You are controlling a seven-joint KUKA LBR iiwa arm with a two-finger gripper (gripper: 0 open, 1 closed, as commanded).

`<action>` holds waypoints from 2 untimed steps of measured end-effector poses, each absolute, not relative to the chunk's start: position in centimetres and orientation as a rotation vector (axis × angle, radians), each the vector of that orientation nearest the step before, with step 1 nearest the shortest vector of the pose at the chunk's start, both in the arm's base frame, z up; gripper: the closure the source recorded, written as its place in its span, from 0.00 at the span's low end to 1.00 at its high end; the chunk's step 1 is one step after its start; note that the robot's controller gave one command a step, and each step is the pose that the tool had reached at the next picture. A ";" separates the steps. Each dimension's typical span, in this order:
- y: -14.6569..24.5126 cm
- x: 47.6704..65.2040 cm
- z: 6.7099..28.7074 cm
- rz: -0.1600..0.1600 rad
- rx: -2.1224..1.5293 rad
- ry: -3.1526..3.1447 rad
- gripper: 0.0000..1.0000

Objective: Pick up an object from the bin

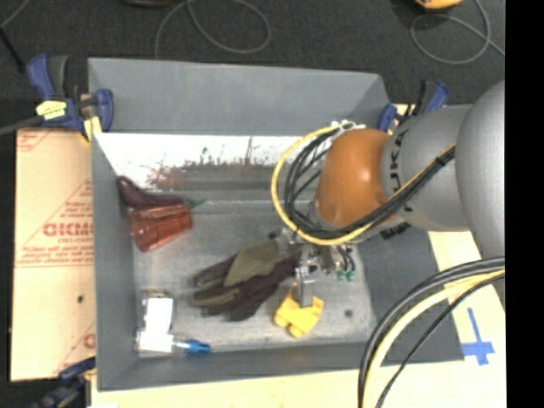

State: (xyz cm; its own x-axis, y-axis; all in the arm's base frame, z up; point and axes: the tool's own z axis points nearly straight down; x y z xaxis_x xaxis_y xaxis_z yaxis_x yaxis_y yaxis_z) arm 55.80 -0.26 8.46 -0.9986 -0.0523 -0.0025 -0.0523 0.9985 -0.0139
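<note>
From the red translucent plastic cup (160, 226) by the grey metal bin's (115, 296) left wall, past the dark fabric glove (242, 280) mid-floor, we come to the small yellow plastic block (299, 316) near the front wall, our pincer (303, 289) low over it, its opening impossible to tell, and nothing lifted yet.

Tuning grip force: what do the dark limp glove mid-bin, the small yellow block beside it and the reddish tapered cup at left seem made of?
The dark limp glove: soft matte fabric, lying creased and floppy. The small yellow block: probably hard plastic, smooth with crisp edges. The reddish tapered cup: likely translucent plastic, slightly glossy, light showing through.
</note>
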 end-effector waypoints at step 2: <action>-0.3 55.8 8.4 -0.022 -0.087 3.137 1.00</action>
